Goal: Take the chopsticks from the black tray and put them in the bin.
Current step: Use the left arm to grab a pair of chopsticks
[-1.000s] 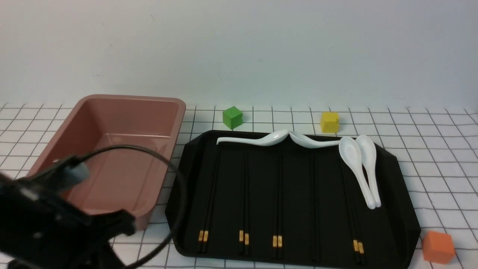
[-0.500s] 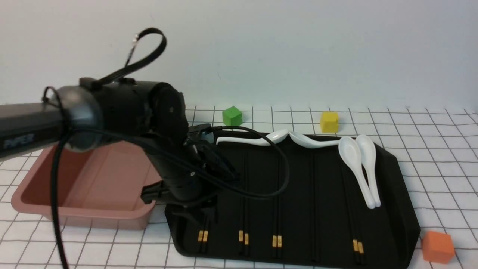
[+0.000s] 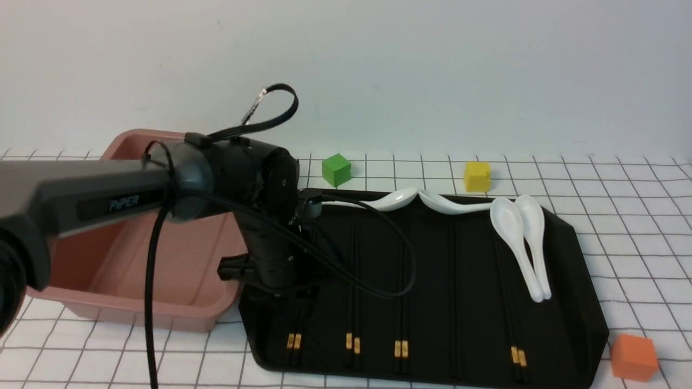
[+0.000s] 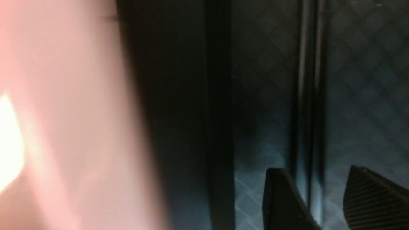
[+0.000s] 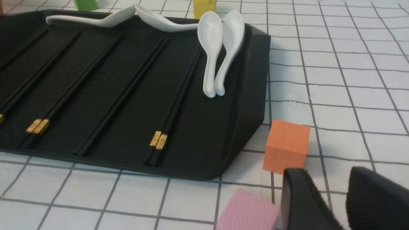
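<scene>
Listing what you have on the desk [image 3: 638, 216] at this moment.

Left claw [image 4: 319, 204]: fingers apart, set low over the black tray [image 4: 265, 80], one finger on each side of a pair of the chopsticks [image 4: 308, 95]. Tray floor shows between the sticks and the fingers, so nothing is clamped.

Chopsticks: the pair between the left claw's fingers lies flat on the tray and is the pair nearest the bin [image 3: 108, 259]. Three more banded pairs lie on the tray beyond that claw, on its side away from the bin.

Bin: just beside the left claw, across the tray's rim. No chopsticks can be seen in it, though the arm hides part of it.

Right claw [image 5: 332, 207]: fingers apart, holding nothing, off the tray and over the desk, with an orange cube [image 5: 286, 145] and a pink cube [image 5: 249, 210] near it.

White spoons [image 3: 519, 243]: four on the tray, none between either claw's fingers. Leave them.

Step in hand, as I judge it: the first pick, at the point of grasp. The next move calls for you to close the left claw squarely on both sticks together so neither slips out, then lift clear of the rim and carry the short way to the bin before letting go
</scene>
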Robot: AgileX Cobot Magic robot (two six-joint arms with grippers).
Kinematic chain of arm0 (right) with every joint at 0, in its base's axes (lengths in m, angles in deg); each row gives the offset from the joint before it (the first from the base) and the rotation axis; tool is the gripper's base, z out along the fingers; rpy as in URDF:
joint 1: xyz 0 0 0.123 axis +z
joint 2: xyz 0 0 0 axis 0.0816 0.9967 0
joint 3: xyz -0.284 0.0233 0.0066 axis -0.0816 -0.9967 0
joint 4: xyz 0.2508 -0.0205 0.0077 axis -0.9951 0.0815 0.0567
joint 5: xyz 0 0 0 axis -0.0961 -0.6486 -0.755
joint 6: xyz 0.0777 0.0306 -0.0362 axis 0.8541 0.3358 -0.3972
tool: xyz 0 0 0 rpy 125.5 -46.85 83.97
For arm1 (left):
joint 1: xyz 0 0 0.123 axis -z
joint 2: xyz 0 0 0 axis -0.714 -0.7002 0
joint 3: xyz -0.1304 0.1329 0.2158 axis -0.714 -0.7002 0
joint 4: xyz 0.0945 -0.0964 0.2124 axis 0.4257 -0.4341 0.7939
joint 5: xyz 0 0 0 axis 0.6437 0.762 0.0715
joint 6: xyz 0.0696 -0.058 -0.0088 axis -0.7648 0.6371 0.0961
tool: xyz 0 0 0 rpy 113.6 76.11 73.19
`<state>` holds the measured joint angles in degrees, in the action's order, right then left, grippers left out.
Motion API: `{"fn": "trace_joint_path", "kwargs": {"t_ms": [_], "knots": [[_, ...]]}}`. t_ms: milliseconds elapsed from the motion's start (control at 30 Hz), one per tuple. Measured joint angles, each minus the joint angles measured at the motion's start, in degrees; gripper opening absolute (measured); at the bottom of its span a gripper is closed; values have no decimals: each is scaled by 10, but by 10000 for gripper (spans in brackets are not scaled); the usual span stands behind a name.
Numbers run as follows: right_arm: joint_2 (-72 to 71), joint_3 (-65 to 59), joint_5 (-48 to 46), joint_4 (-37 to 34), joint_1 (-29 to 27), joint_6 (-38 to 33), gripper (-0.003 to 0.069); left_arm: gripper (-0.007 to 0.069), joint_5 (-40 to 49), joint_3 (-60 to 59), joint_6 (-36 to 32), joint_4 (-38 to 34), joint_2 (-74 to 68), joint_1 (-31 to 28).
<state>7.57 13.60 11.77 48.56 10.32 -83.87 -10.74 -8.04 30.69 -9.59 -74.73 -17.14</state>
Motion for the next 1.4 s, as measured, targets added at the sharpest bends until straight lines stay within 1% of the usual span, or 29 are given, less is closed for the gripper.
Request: {"fn": "trace_joint_path", "kwargs": {"t_ms": [267, 633, 800, 933, 1033, 1167, 1400], "knots": [[0, 0, 0, 0, 0, 0, 239, 290, -4, 1, 0, 3, -13, 1], [0, 0, 0, 0, 0, 0, 239, 288, 76, 72, 0, -4, 25, 1], [0, 0, 0, 0, 0, 0, 239, 288, 90, 75, 14, -9, 19, 12], [0, 0, 0, 0, 0, 0, 239, 288, 90, 75, 60, 67, -5, 41], [0, 0, 0, 0, 0, 0, 239, 288, 89, 75, 99, 117, -20, 50], [0, 0, 0, 0, 0, 0, 239, 288, 86, 75, 116, 130, -34, 51], [0, 0, 0, 0, 0, 0, 239, 288, 75, 80, 118, 123, -59, 51]]}}
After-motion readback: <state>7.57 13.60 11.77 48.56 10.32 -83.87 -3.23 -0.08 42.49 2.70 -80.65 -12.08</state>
